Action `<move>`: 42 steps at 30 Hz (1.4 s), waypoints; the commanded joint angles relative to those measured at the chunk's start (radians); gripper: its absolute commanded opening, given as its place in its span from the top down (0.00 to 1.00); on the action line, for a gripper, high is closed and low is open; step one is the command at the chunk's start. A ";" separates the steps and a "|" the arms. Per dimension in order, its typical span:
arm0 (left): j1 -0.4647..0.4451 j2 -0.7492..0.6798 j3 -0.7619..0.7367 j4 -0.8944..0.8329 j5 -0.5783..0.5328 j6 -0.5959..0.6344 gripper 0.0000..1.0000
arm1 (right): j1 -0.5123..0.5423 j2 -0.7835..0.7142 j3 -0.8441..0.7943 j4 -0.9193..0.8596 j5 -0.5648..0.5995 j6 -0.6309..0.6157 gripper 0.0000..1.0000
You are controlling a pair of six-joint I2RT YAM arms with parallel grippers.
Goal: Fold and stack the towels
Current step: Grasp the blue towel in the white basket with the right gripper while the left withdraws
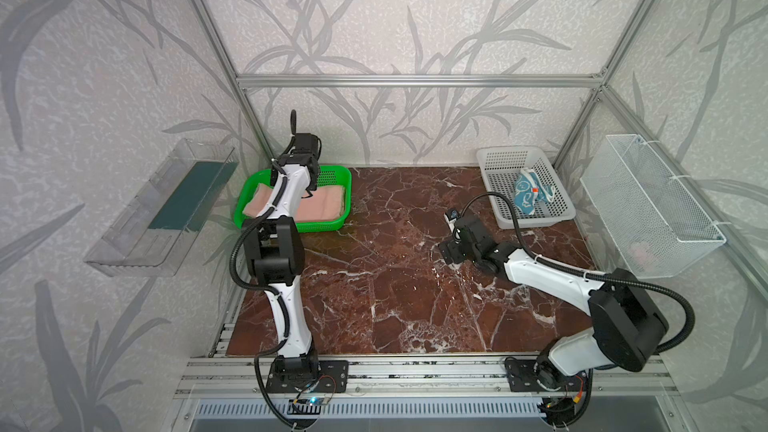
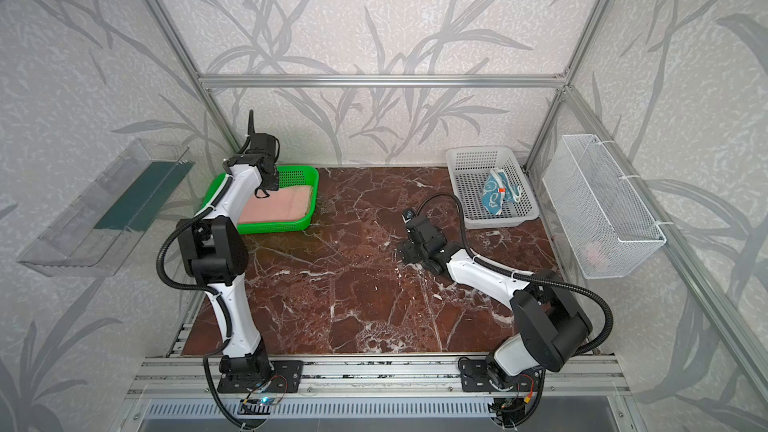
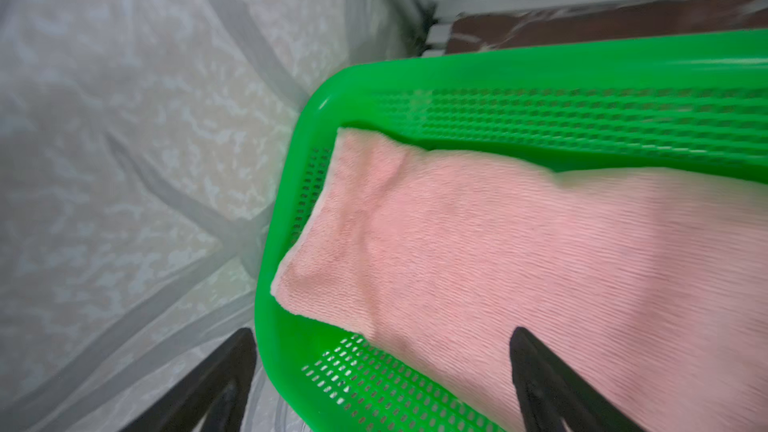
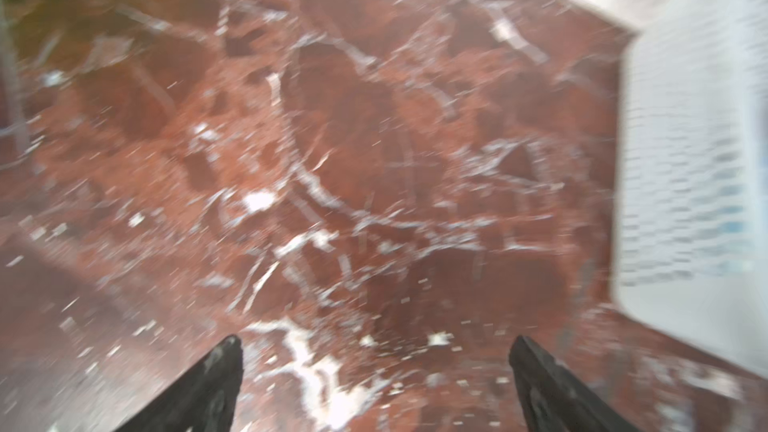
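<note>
**A:** Where are the grippers?

**B:** The left gripper (image 3: 380,334) hangs over the corner of the tray (image 3: 540,118). Its jaws are wide apart and empty, one tip above the pink towel (image 3: 498,251) and the other outside the rim. The right gripper (image 4: 376,340) is just as wide and also empty, low over bare bench (image 1: 415,284) near the basket (image 1: 498,160).

**A:** And the towels?

**B:** The pink one lies flat in the tray as a rough rectangle, skewed at the left end, so it looks folded. The teal towel (image 1: 530,197) sits crumpled in the basket, well apart from it.

**A:** So which step is this?

**B:** I'd say pink is done and placed, and teal comes next. The right gripper is nearer. It would need to reach over the basket wall, pinch the bunched cloth and lift it clear. Then it would spread the cloth on the bench, where both grippers can fold it before it goes on the pink one.

**A:** Anything unclear?

**B:** I can't find the cream towel. It may lie under the pink one, but I can't tell. In both top views the left arm (image 1: 286,193) covers part of the tray. The right wrist view is blurred, so the basket there is only a pale smear. Something pinkish sits in the wire bin (image 1: 665,184) on the wall, too faint to name.
</note>
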 commanded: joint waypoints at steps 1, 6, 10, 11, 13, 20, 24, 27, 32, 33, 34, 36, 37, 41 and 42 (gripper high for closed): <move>-0.094 -0.062 -0.020 -0.016 0.122 -0.006 0.03 | -0.025 -0.001 0.099 -0.035 0.177 -0.023 0.01; -0.204 -0.144 -0.047 -0.022 0.341 -0.051 0.03 | -0.163 0.040 0.246 -0.172 0.114 0.033 0.01; -0.288 -0.225 -0.168 0.066 0.464 -0.110 0.03 | -0.261 0.085 0.320 -0.211 0.099 0.053 0.01; -0.312 -0.247 -0.215 0.105 0.490 -0.114 0.03 | -0.284 0.097 0.337 -0.215 0.110 0.051 0.01; -0.353 -0.288 -0.299 0.176 0.521 -0.113 0.03 | -0.325 0.133 0.374 -0.223 0.134 0.048 0.01; -0.449 -0.393 -0.521 0.331 0.564 -0.146 0.04 | -0.442 0.332 0.492 -0.232 0.187 0.011 0.01; -0.478 -0.429 -0.591 0.384 0.568 -0.158 0.04 | -0.486 0.434 0.543 -0.216 0.150 0.018 0.01; -0.490 -0.432 -0.600 0.390 0.565 -0.164 0.04 | -0.514 0.508 0.590 -0.222 0.110 0.032 0.00; -0.503 -0.431 -0.603 0.379 0.555 -0.163 0.04 | -0.543 0.590 0.638 -0.234 0.086 0.035 0.04; -0.506 -0.429 -0.603 0.375 0.552 -0.163 0.04 | -0.547 0.597 0.639 -0.234 0.082 0.037 0.06; -0.507 -0.428 -0.604 0.372 0.549 -0.162 0.04 | -0.552 0.605 0.641 -0.232 0.078 0.037 0.07; -0.508 -0.426 -0.606 0.369 0.547 -0.163 0.04 | -0.560 0.614 0.641 -0.231 0.067 0.039 0.11; -0.510 -0.426 -0.606 0.369 0.547 -0.163 0.04 | -0.564 0.617 0.642 -0.231 0.062 0.039 0.15; -0.513 -0.425 -0.605 0.361 0.541 -0.163 0.04 | -0.577 0.619 0.642 -0.227 0.055 0.034 0.31; -0.514 -0.425 -0.608 0.360 0.541 -0.162 0.04 | -0.580 0.615 0.640 -0.226 0.054 0.030 0.36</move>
